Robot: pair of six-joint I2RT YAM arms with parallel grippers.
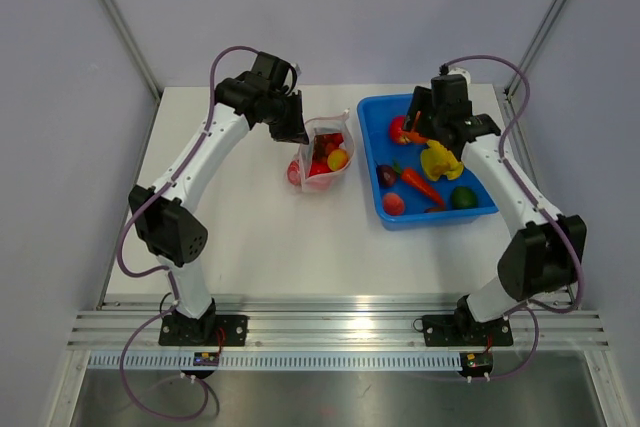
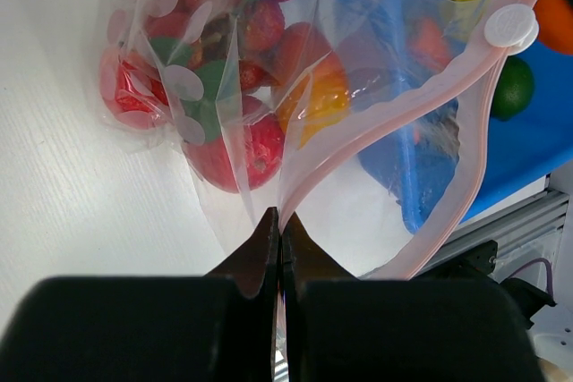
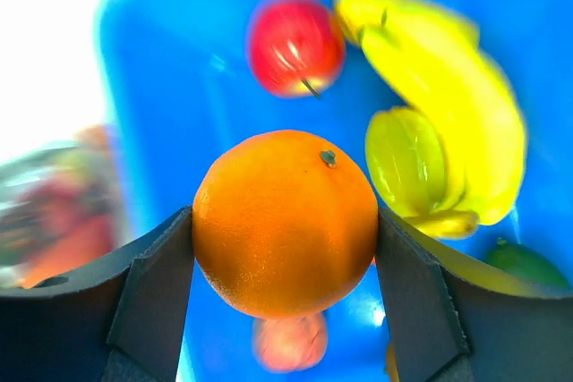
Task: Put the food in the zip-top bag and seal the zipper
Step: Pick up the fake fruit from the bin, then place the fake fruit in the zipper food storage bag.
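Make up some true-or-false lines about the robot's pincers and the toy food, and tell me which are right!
1. The right pincer grips an orange. True.
2. The left pincer is wide open. False: it is shut on the edge of the zip-top bag.
3. The bag is empty. False: red and orange food sits inside it.
4. A banana lies in the blue tray. True.
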